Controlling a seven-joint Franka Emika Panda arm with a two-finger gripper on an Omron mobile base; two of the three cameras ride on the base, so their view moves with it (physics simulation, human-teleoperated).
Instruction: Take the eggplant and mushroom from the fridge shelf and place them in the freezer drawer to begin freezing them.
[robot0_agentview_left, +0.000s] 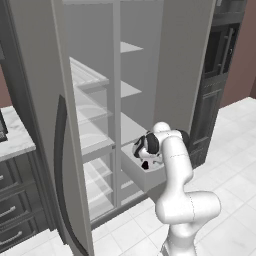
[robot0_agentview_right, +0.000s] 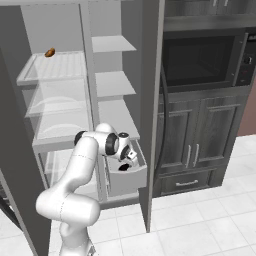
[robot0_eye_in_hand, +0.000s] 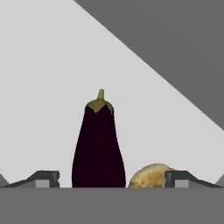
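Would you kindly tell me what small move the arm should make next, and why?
Probably lift the gripper straight up out of the light grey box drawer. Its fingertips stand wide apart, holding nothing. The dark purple eggplant and the small tan mushroom lump both lie on the drawer floor between them, so both seem delivered; rising first avoids knocking either.

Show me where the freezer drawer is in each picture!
Left base view: freezer drawer juts out low, near the middle, under the tool.
Right base view: low, just left of middle, under the tool.
Hand view: its pale floor, behind the eggplant.
Shared landmark: the tool above it.
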